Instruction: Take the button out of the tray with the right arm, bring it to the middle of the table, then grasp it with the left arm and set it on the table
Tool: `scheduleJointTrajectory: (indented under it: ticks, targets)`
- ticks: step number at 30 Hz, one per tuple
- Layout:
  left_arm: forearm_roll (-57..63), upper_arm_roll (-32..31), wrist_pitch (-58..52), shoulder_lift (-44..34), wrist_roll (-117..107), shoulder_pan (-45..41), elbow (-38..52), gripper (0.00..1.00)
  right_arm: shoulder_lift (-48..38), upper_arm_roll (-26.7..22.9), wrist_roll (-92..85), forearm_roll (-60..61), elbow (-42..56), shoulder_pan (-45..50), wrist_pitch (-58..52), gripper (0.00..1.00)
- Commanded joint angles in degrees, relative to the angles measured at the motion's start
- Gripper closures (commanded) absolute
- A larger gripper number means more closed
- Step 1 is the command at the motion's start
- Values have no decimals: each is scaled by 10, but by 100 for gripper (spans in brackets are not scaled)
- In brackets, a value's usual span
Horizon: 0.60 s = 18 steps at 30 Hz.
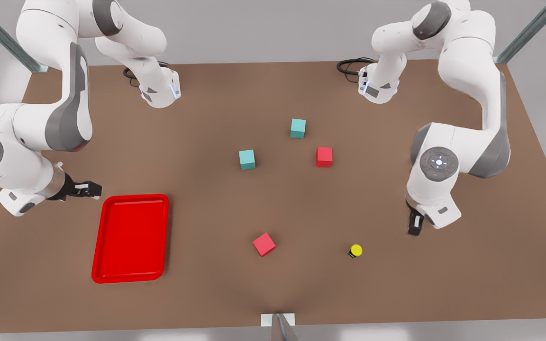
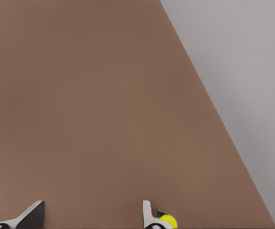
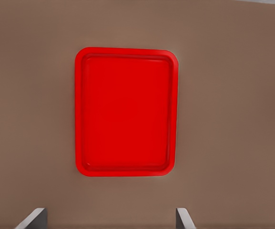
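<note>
Button (image 1: 356,250) rests on counter (image 1: 216,213), outside empty tray (image 1: 131,238). Left pincer (image 1: 414,229) spread nearby; right pincer (image 1: 94,190) spread beside tray. Task appears incomplete.

Button (image 2: 168,221) beside spread jaws, on table (image 2: 104,119)

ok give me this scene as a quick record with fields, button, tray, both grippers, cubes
button: on the table, outside the tray, on the front view's right
tray: red, nothing in it, on the front view's left
left gripper: open, just off the button, apart from it
right gripper: open, beside the tray's far corner, holding nothing
teal cubes: two, mid-table
red cubes: two, one beside the teal pair, one nearer the camera
</note>
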Motion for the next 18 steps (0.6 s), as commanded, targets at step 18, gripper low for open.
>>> scheduleJointTrajectory:
  ticks: [18]
  targets:
    - [-262,149,43,-159,835,-38,-184,0,1,-1,0,0,-2,-2,-2,0]
